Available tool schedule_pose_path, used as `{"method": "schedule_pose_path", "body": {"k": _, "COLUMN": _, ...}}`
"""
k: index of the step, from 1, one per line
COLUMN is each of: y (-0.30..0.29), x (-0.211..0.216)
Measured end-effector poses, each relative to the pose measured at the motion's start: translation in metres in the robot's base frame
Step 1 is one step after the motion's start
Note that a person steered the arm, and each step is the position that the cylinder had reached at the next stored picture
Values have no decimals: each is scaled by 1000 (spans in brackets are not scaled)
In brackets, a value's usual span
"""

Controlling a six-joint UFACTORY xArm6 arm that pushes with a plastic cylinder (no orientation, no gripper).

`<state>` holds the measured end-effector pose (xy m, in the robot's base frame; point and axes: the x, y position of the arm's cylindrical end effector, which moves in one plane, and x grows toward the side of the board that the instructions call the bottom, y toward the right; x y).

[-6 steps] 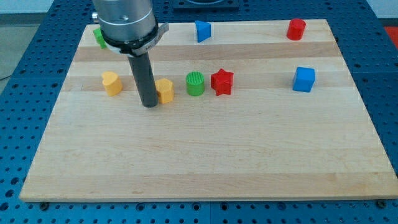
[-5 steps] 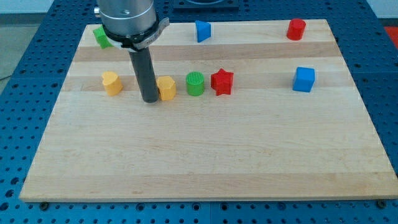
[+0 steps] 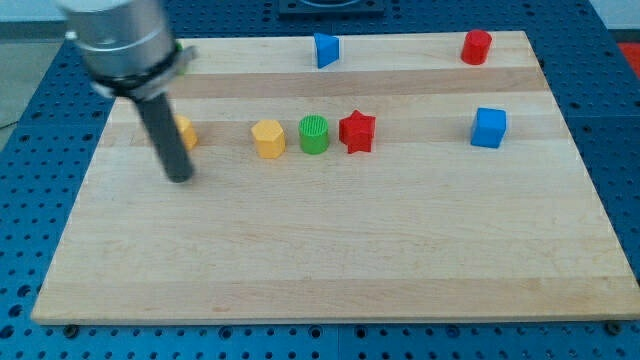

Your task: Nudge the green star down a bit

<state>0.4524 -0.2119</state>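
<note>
Green star out of sight in the camera view, presumably behind the arm's grey housing [image 3: 120,45] toward 10 o'clock on the surface [image 3: 330,250]; look and exact place impossible to tell. No grasping tool fitted, so nothing to open or close: only a dark rod, leaning slightly, blurred. My tip [image 3: 180,178] just at 6 o'clock of the half-hidden left yellow block [image 3: 186,131]. Toward 2 o'clock of it, a row: second yellow block [image 3: 267,138], green cylinder [image 3: 314,134], red star [image 3: 356,131].
</note>
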Motion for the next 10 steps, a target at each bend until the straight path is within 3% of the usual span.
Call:
{"method": "schedule_pose_path", "body": {"k": 1, "y": -92, "x": -25}}
{"method": "schedule_pose_path", "body": {"k": 3, "y": -93, "x": -30}}
{"method": "schedule_pose_path", "body": {"k": 4, "y": -93, "x": -55}}
{"method": "schedule_pose_path", "body": {"k": 7, "y": -91, "x": -257}}
{"method": "schedule_pose_path", "body": {"k": 8, "y": -69, "x": -244}}
{"method": "schedule_pose_path", "body": {"k": 9, "y": -59, "x": -180}}
{"method": "schedule_pose_path", "body": {"k": 10, "y": -33, "x": -147}}
